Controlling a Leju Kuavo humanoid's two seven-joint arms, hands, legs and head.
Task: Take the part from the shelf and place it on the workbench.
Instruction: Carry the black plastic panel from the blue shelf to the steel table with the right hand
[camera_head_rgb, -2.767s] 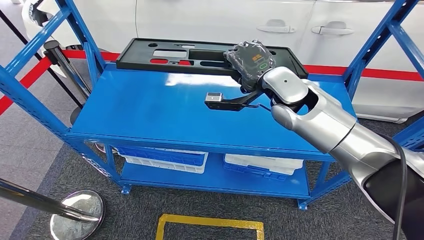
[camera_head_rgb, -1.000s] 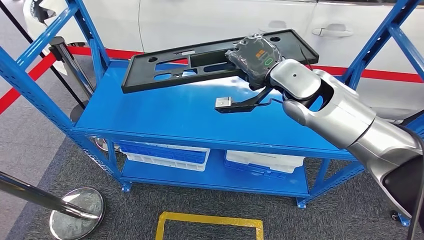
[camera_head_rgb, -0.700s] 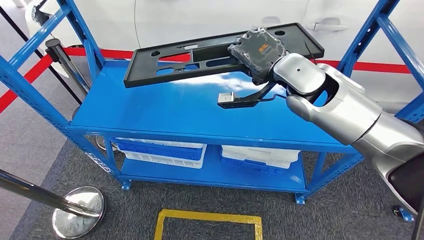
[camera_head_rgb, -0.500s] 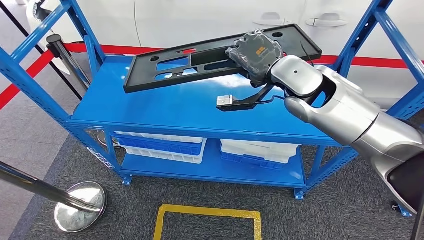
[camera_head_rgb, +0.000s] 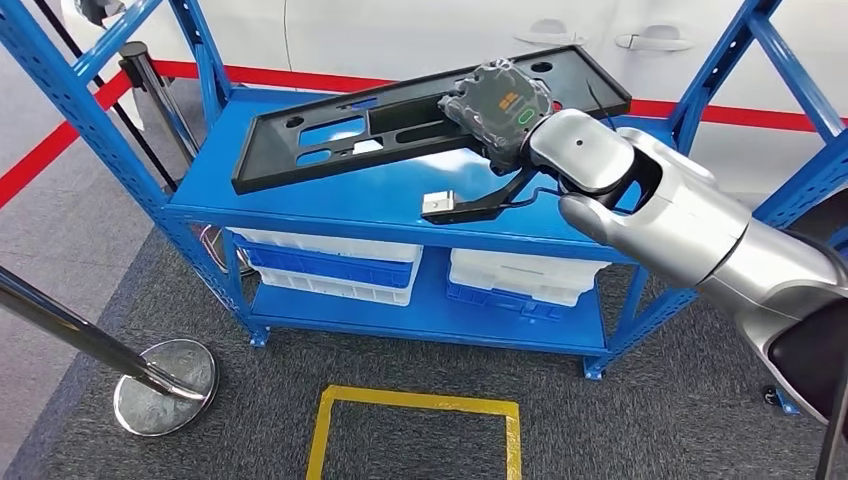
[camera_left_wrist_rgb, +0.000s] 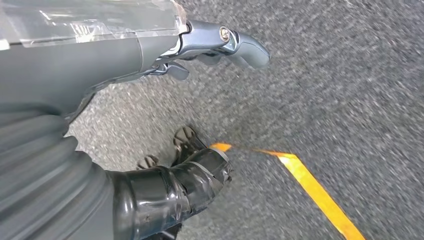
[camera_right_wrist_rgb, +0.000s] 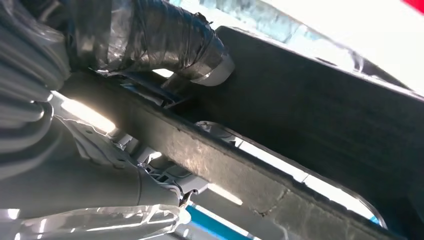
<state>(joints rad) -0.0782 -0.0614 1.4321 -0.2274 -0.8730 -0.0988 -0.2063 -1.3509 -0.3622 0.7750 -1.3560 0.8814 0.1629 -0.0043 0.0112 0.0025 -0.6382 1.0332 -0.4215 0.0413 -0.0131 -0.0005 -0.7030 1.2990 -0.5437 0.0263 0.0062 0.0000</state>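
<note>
The blue metal shelf rack (camera_head_rgb: 330, 205) is seen in the head view w/ a glossy top deck and sloping uprights at both sides. Behind it a white car body (camera_head_rgb: 420, 30) is visible, w/ a red barrier belt strung above the floor. On the lower deck two white-and-blue plastic bins (camera_head_rgb: 330, 265) are stored side by side. Grey carpet floor (camera_head_rgb: 200, 430) is marked w/ a yellow tape rectangle (camera_head_rgb: 415, 405) in front of the rack; a chrome stanchion base (camera_head_rgb: 165, 372) is stood to the left of it.

The long flat black plastic part (camera_head_rgb: 400, 115), w/ several cut-outs, is held tilted above the top deck, clear of it, its left end lower than its right. It is gripped a little right of its middle by the right hand (camera_head_rgb: 497, 105), which is wrapped in clear film; in the right wrist view the thumb (camera_right_wrist_rgb: 165, 40) is pressed on one face of the part (camera_right_wrist_rgb: 310, 120) and the fingers appear to be under its edge, tho this is dim.

The left hand (camera_left_wrist_rgb: 220, 47) is hung over the carpet (camera_left_wrist_rgb: 340, 80), fingers loosely apart, nothing held.
</note>
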